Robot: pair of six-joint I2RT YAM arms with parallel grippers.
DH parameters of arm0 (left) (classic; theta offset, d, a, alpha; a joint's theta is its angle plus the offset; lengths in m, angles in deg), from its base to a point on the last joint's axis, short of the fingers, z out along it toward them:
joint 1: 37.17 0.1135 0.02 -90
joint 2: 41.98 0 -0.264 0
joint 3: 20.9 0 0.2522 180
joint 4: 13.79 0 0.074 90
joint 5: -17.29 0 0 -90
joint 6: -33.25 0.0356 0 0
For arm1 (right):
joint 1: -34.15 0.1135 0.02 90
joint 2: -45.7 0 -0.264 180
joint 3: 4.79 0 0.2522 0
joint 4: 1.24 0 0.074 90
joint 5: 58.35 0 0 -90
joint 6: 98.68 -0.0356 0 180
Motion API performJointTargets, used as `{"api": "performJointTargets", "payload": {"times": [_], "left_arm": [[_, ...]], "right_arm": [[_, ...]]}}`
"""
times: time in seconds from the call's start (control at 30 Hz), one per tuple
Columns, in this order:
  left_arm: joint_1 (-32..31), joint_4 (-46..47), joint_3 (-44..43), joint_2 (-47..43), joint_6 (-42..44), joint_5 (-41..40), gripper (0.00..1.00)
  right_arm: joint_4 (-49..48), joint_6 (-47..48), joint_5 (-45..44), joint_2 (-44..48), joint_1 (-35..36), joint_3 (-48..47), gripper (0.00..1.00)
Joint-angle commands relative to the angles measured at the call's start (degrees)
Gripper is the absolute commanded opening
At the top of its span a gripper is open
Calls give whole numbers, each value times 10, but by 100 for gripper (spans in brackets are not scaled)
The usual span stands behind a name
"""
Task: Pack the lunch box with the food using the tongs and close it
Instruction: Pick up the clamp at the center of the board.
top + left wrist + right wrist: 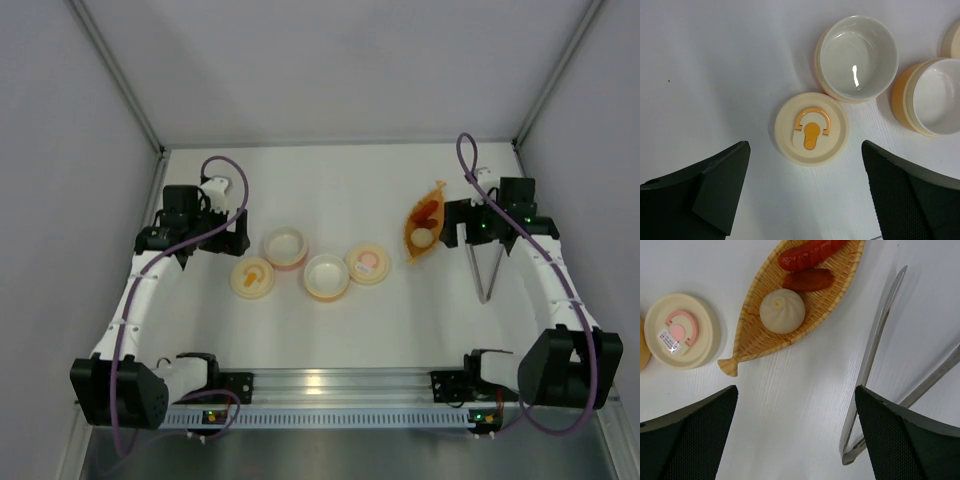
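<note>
A shallow leaf-shaped dish (752, 335) of woven, straw-coloured strands, pointed at one end and pinched into a small tail at the other, sits on the matte white table (790, 405). In its hollow lie a smooth pale beige bun (782, 311) with a pleated crown, a glossy red-orange sausage (810, 252) and, between the two, a shorter, darker red piece (807, 280). Just right of the dish lie the tongs (875, 347), two thin arms of polished metal joined in a narrow V. Left of the dish rests a round cream lid (681, 331) with a pink arched handle. Further left of it stand two round, glossy white-lined containers, one pinkish outside (857, 57) and one orange (932, 97), and a second cream lid (811, 129) with an orange handle. The right gripper (795, 392), its dark textured jaws spread wide and empty, hangs over bare table between the dish's tail and the tongs' joined end, touching neither. The left gripper (805, 150), far left of the dish, is also wide apart and empty, above the orange-handled lid.
</note>
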Motion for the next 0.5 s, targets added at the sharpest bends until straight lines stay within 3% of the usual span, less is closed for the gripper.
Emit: {"api": "performJointTargets", "payload": {"times": [0.0, 0.47], "left_arm": [[3, 18, 5, -16, -2, -3, 98], [3, 24, 13, 1, 16, -12, 98]], "right_arm": [[25, -25, -21, 18, -15, -10, 100], [194, 0, -125, 3, -92, -35, 99]]}}
